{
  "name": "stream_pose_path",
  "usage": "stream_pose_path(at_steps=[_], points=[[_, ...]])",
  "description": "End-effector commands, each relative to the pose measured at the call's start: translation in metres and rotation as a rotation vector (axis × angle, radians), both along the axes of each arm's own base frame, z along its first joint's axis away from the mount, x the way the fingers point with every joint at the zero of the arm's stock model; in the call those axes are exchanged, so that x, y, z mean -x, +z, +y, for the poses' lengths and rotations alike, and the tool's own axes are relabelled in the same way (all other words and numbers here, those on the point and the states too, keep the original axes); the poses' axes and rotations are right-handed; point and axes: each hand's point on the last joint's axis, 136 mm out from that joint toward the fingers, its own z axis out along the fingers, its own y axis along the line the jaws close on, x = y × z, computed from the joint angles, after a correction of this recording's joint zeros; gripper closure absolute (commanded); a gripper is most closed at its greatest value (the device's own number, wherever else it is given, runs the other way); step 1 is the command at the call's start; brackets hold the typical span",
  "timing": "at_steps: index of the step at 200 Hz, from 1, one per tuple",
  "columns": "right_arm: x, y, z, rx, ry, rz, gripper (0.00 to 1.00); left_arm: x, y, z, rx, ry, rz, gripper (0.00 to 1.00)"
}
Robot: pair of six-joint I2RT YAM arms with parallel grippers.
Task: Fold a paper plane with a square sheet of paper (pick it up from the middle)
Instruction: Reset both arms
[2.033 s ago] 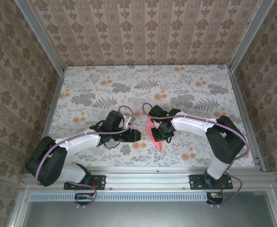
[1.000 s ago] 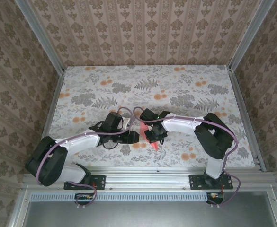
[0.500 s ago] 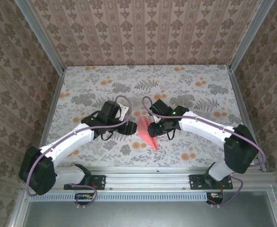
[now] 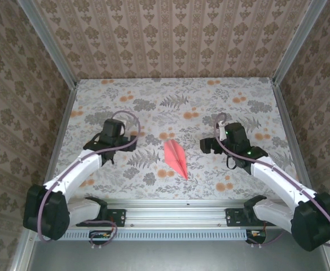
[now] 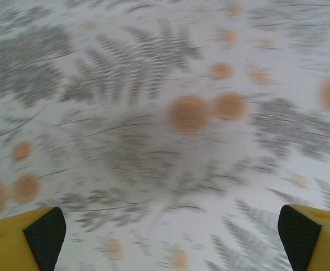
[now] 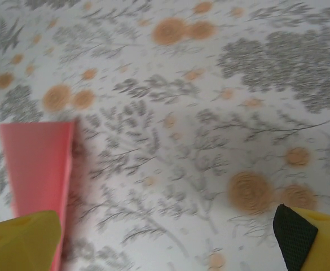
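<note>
Both pairs of jaws stand wide open with nothing between them. The left jaws show yellow fingertips (image 5: 18, 245) at the two bottom corners of their wrist view, over bare flowered counter (image 5: 165, 68). The right jaws are spread just as far, one fingertip (image 6: 314, 237) at each lower corner. The plane (image 4: 175, 158) lies flat on the counter between the two arms and touches neither. Its nose points toward the near edge and its broad tail toward the far side; the right wrist view catches that pink tail at its left. From above, the left arm (image 4: 80, 166) reaches off to the left and the right arm (image 4: 272, 175) to the right, both well apart from the paper. The sheet already looks folded into a slim dart with a centre ridge, so I judge the folding done and the task at its close. The next move probably calls only for both arms to draw home without brushing the plane. Whether the creases are sharp enough cannot be told from here.
</note>
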Motion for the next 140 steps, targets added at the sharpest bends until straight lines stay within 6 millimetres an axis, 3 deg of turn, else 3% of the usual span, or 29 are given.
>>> stream_pose_path(at_steps=[1, 22, 48, 72, 112, 140], points=[[-0.031, 0.020, -0.031, 0.022, -0.101, -0.176, 0.00, -0.025, 0.004, 0.035, -0.026, 0.106, -0.088, 0.00], [-0.046, 0.014, -0.065, 0.099, -0.207, -0.197, 0.00, -0.041, 0.006, 0.055, -0.060, 0.137, -0.137, 0.00], [-0.059, 0.016, -0.094, 0.168, -0.260, -0.262, 0.00, -0.052, -0.005, 0.072, -0.046, 0.165, -0.180, 0.00], [-0.067, 0.007, -0.114, 0.144, -0.313, -0.307, 0.00, -0.061, -0.008, 0.073, -0.058, 0.136, -0.240, 0.00], [-0.084, -0.013, -0.119, 0.126, -0.309, -0.327, 0.00, -0.075, -0.018, 0.069, -0.057, 0.110, -0.251, 0.00], [-0.091, -0.007, -0.117, 0.117, -0.292, -0.342, 0.00, -0.082, -0.021, 0.066, -0.045, 0.095, -0.252, 0.00]])
